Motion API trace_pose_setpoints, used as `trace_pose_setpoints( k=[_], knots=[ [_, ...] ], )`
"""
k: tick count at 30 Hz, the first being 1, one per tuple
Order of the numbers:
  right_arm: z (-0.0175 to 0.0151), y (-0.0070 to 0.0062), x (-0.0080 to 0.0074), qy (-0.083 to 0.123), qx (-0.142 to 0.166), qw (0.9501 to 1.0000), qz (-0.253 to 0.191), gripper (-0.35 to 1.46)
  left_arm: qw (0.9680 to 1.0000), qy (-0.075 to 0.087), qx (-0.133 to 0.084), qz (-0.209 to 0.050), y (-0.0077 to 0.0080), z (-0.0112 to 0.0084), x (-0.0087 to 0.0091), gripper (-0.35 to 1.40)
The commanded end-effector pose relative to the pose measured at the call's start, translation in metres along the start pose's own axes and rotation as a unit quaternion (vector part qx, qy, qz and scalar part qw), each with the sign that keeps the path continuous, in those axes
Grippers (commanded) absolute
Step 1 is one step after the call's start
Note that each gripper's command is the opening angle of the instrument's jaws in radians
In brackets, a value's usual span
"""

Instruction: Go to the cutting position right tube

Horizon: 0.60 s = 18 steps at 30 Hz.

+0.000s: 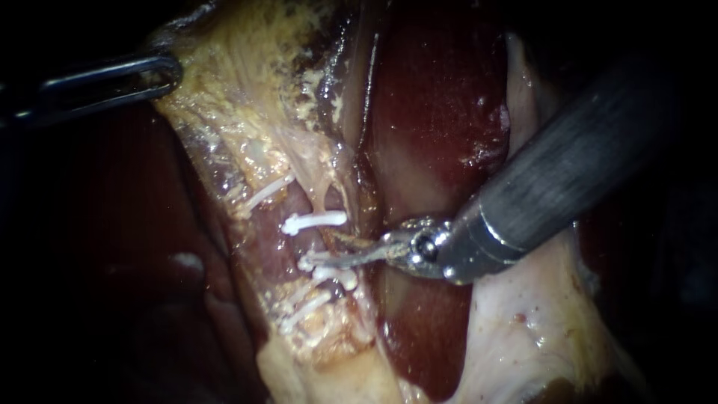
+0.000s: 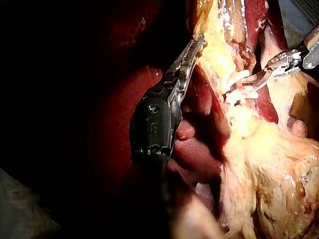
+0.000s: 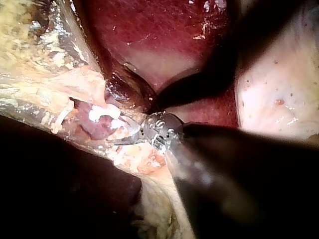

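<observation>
our right instr comes in from the right across the dark red liver. its jaws are slightly open w/ a thin gap btwn them, and the tips are at the right tube, in the stretch btwn two white clips. we can't tell whether both jaws touch the tube. more clips sit just beside, on the pale strand next to it. our left instr is well apart from them, jaws closed on the edge of the yellow fatty tissue. the left wrist view shows the same grip, w/ the right instr at the clips beyond.
</observation>
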Motion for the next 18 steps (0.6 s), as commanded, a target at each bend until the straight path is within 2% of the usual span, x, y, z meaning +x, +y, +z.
trace_pose_setpoints(
  k=[1, 8, 18],
  knots=[
    [0.0, 0.0001, 0.0001, -0.004, 0.006, 1.0, -0.005, 1.34, 1.0, 0.0, 0.0, 0.0, 0.0, 0.0, 0.0, -0.35],
    [0.0006, 0.0009, 0.0008, -0.025, 0.041, 0.9984, -0.031, 1.3, 1.0, 0.0, 0.0, 0.0, 0.0, 0.0, 0.0, -0.35],
    [0.0009, 0.0009, 0.0009, -0.029, 0.093, 0.993, -0.067, 1.22, 1.0, 0.0, 0.0, 0.0, 0.0, 0.0, 0.0, -0.35]
  ],
)
